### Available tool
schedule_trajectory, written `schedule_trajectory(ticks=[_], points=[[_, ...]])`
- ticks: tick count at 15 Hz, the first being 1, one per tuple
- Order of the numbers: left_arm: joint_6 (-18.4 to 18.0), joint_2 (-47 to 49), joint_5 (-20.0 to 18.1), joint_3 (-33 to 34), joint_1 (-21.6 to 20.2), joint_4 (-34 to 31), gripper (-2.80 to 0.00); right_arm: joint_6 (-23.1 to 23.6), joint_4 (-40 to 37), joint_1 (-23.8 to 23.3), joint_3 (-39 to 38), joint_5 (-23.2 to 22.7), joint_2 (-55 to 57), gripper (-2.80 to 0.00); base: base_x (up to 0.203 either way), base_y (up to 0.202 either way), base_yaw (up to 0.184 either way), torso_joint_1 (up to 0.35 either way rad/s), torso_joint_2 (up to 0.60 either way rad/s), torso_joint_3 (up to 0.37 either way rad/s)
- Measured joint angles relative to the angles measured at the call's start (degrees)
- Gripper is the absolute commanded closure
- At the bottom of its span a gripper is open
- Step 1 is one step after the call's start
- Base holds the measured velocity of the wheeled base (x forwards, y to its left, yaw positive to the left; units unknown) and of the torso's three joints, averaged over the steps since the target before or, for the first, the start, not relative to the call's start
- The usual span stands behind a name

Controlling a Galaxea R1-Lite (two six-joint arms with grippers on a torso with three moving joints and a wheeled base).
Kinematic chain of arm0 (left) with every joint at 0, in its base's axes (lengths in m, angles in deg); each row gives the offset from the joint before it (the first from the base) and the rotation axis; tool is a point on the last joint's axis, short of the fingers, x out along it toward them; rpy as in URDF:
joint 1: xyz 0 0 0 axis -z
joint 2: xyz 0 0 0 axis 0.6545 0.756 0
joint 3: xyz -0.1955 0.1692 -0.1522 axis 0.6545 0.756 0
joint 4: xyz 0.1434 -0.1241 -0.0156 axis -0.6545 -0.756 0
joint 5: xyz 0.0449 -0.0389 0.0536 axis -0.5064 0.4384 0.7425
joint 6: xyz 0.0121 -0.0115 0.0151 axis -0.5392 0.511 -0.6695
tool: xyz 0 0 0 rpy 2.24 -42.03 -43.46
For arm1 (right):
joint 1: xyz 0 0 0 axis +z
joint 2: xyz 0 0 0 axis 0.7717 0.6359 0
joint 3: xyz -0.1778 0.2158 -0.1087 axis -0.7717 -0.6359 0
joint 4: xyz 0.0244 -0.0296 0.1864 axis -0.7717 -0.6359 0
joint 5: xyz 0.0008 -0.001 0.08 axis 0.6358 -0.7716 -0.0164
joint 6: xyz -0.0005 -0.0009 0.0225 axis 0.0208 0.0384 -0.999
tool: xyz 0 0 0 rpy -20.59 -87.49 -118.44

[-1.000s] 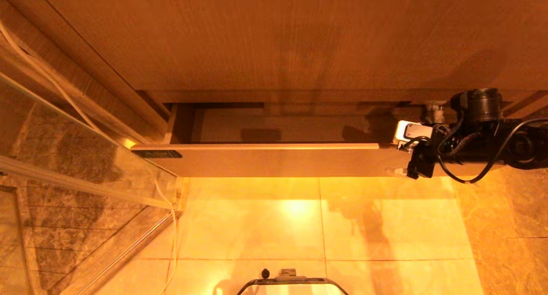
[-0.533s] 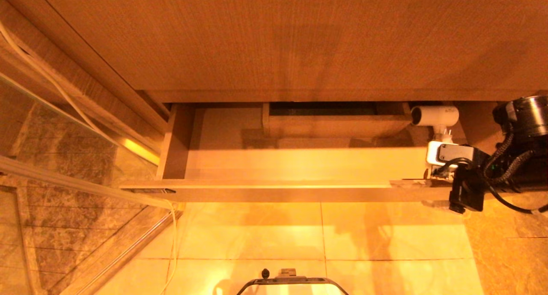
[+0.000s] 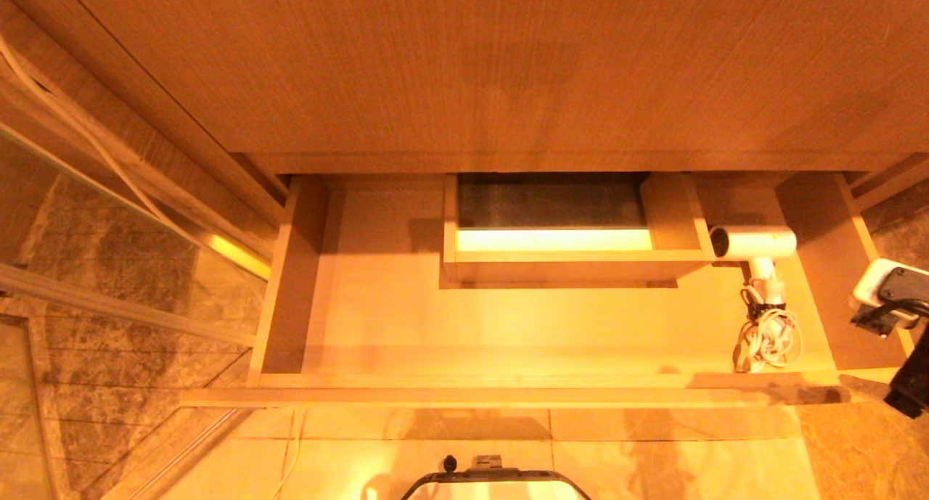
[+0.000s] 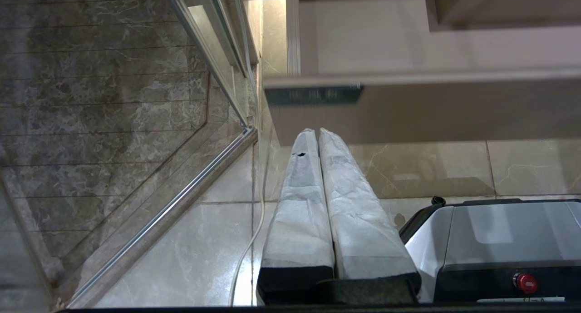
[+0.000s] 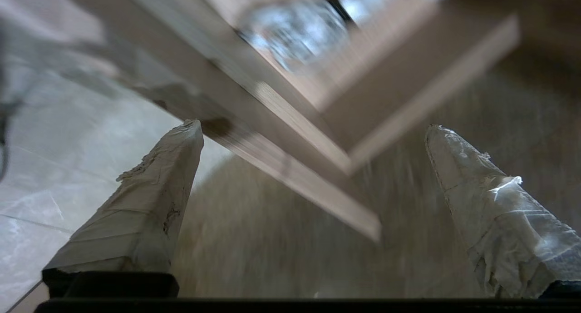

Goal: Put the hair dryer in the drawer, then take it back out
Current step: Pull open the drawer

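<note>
Hair dryer lies on its side at the right end of the pulled-out drawer, cord bundled beside it, ready for retrieval; right end effector hangs past the drawer's corner, fingers apart and empty, left end effector parked, fingers together

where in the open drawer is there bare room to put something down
Free: the wide pale floor of the light wood-grain drawer left of and in front of the boxed rectangular cut-out. Crowded: the right end, where the small white hair dryer and its cord lie.
</note>
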Motion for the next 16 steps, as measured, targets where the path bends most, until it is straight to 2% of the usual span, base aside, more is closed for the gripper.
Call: schedule_trajectory(ticks=[4,6,8,10,13,16], points=[[0.01,0.00,0.02,0.00,0.00,-0.01,0.00,-2.97,0.46,-13.11,-3.79,4.26,-4.74,-2.80,0.000,0.000,0.000,0.000,0.00,0.000],[0.01,0.00,0.02,0.00,0.00,0.02,0.00,-8.41,0.50,-17.74,-4.82,6.14,-5.24,-2.80,0.000,0.000,0.000,0.000,0.00,0.000],[0.00,0.00,0.00,0.00,0.00,0.02,0.00,-15.61,0.62,-19.25,-5.80,8.66,-4.64,-2.80,0.000,0.000,0.000,0.000,0.00,0.000],[0.01,0.00,0.00,0.00,0.00,0.00,0.00,-21.57,0.57,-19.66,-6.11,9.21,-3.50,-2.80,0.000,0.000,0.000,0.000,0.00,0.000],[0.00,0.00,0.00,0.00,0.00,0.02,0.00,-24.40,0.66,-19.79,-5.05,9.58,-0.61,-2.80,0.000,0.000,0.000,0.000,0.00,0.000],[0.01,0.00,0.02,0.00,0.00,0.02,0.00,-29.13,0.83,-19.77,-1.67,9.52,4.97,-2.80,0.000,0.000,0.000,0.000,0.00,0.000]])
